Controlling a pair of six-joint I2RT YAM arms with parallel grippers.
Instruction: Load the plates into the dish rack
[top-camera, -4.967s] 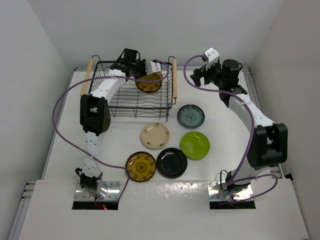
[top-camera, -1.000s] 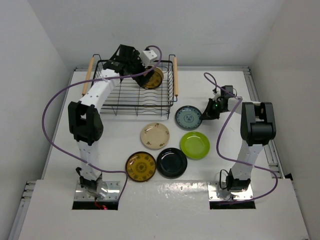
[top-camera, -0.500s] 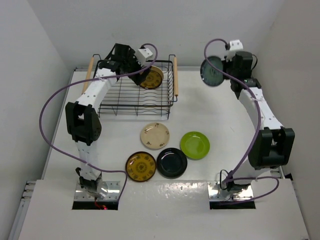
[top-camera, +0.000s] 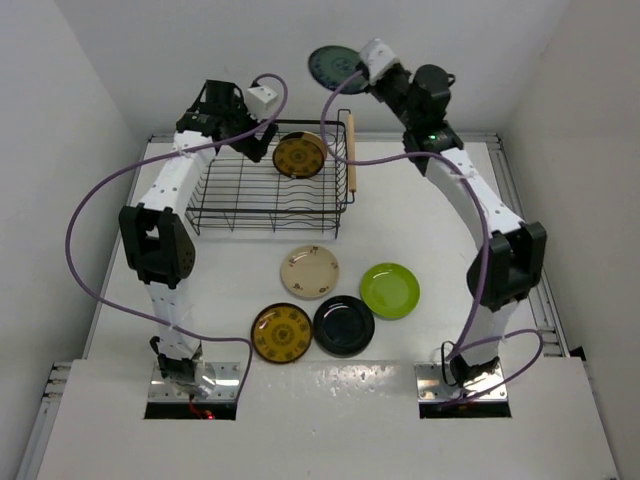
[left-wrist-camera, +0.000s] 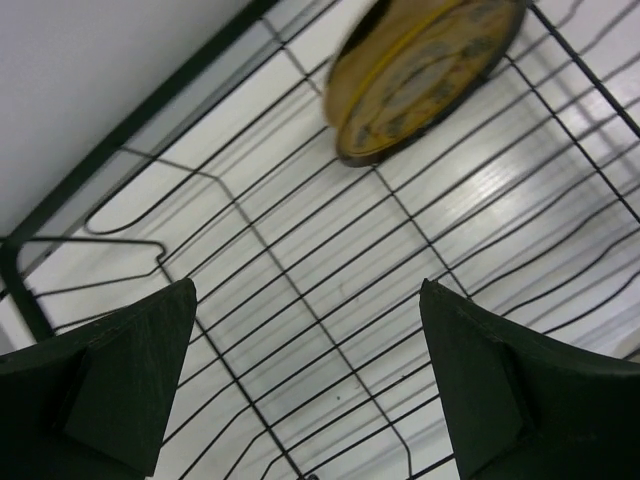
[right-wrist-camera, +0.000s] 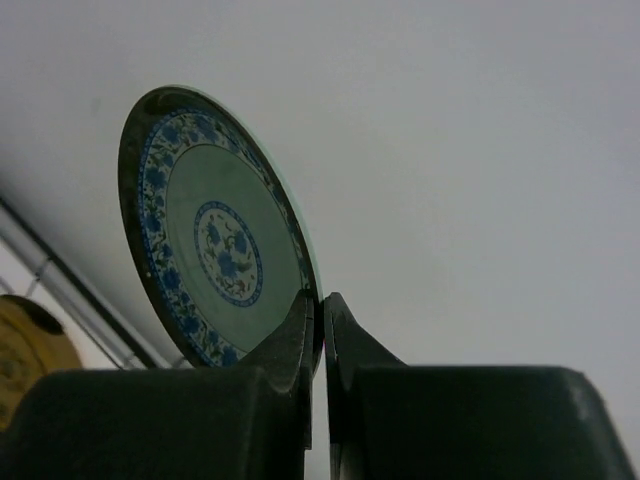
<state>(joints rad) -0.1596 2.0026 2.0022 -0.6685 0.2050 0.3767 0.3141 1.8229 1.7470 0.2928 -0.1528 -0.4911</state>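
Lying nearest the arm bases, four plates sit unloaded on the table: a mustard-brown plate, a black plate, a cream plate and a lime green plate. Farther back, the dish rack holds a second mustard-brown plate on edge near its far right corner, the left gripper spread wide and empty over the wires. Beyond the far rim the right gripper is clamped on the edge of the teal-grey plate, upright in the air, so this plate's loading seems in hand; next it likely needs lowering edge-first into a free slot beside the racked one.
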